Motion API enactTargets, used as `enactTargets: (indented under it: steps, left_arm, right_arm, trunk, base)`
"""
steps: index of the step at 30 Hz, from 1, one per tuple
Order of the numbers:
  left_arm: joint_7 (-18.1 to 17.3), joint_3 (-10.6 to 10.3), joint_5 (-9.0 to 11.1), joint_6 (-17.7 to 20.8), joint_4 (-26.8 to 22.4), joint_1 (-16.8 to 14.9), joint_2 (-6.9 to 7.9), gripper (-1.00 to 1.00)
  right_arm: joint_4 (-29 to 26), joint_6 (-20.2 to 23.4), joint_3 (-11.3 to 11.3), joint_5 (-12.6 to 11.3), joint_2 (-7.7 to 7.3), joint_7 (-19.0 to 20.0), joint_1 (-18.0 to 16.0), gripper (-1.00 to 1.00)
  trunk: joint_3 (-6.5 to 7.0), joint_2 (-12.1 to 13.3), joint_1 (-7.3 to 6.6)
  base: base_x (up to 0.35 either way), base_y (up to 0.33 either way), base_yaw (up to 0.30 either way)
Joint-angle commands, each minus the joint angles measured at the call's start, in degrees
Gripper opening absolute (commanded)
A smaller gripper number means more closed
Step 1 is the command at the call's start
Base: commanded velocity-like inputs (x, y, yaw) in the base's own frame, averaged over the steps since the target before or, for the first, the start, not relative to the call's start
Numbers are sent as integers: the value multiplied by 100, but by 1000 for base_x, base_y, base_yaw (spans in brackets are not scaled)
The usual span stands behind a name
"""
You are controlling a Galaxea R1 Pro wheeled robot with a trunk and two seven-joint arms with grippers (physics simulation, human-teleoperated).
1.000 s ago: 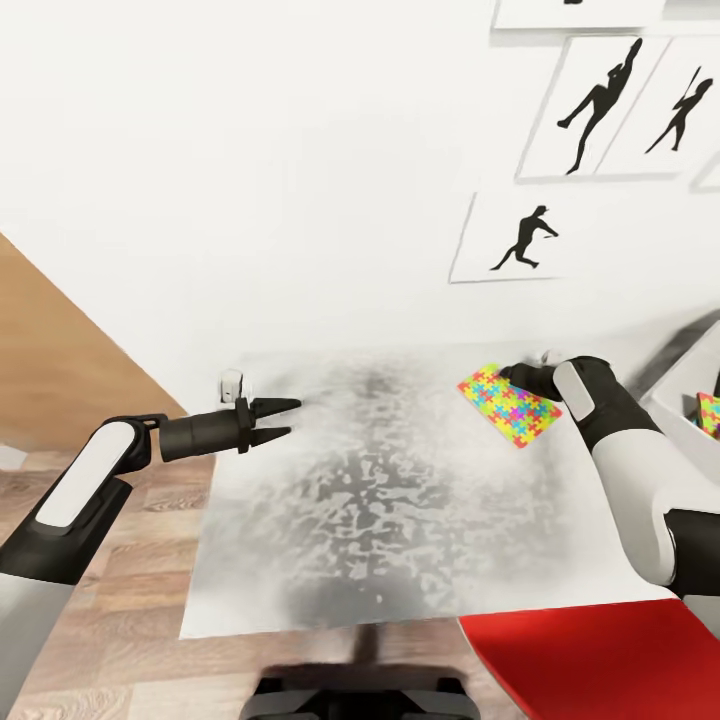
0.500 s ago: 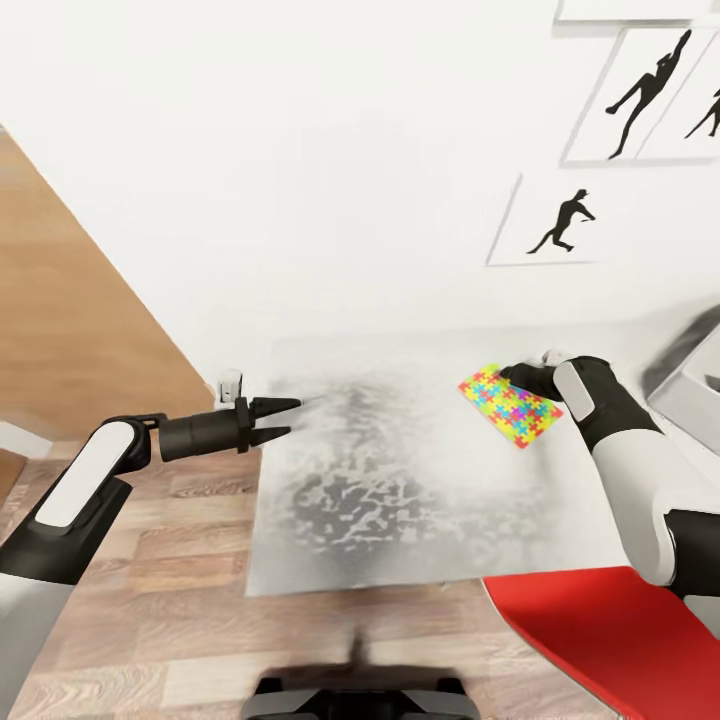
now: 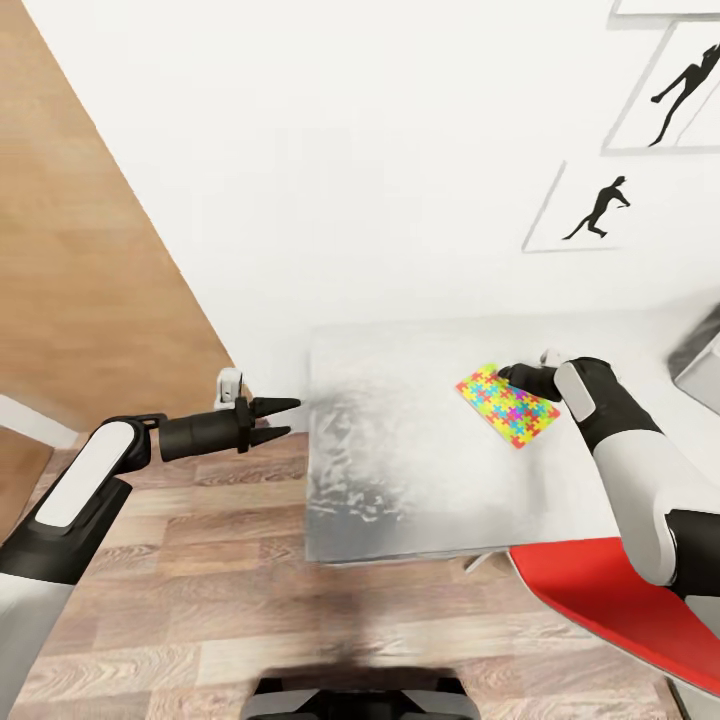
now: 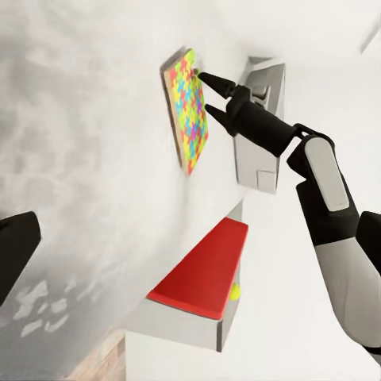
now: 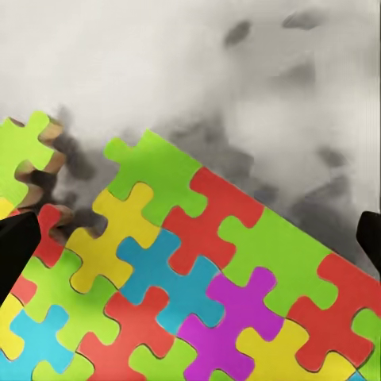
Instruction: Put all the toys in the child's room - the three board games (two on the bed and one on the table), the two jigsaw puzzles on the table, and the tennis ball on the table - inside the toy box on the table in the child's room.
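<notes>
The right arm's black two-fingered gripper (image 3: 512,374) holds a thin flat jigsaw puzzle of interlocking yellow, green, red, pink and blue pieces (image 3: 507,405) by one edge, above the pale grey-white mottled table top (image 3: 400,450); the left wrist view shows its fingers spread apart at that edge with the puzzle (image 4: 188,111) tilted up off the surface. In the right wrist view the puzzle pieces (image 5: 190,286) fill the lower half, with the mottled table top (image 5: 206,71) behind and dark fingertips at both side edges. The left arm's black gripper (image 3: 276,419) hangs over the wood-plank floor (image 3: 200,600) just beside the table's left end, its two pointed fingers slightly parted and holding nothing. A light grey tray with sloping sides (image 3: 702,360) shows at the head view's right edge, well apart from the puzzle. A red flat-topped object (image 3: 610,605) lies low at the right. Black silhouette sports pictures (image 3: 597,207) hang on the white wall (image 3: 350,180).
</notes>
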Motion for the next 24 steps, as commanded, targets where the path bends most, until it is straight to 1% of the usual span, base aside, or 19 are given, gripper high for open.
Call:
enactTargets:
  steps: [1,24]
  left_arm:
    - [-2,-8,7,6,2,-4,8,100]
    - [-1,-7,8,6,2,-5,13,100]
  right_arm:
    - [157,20,-4,-114,7,-45,1,100]
    - [152,20,-5,-111,27,-45,-3,100]
  trunk:
    - [-9,-8,3]
    - [-9,-8,3]
  base:
    - [-139,263,0]
    - [-139,263,0]
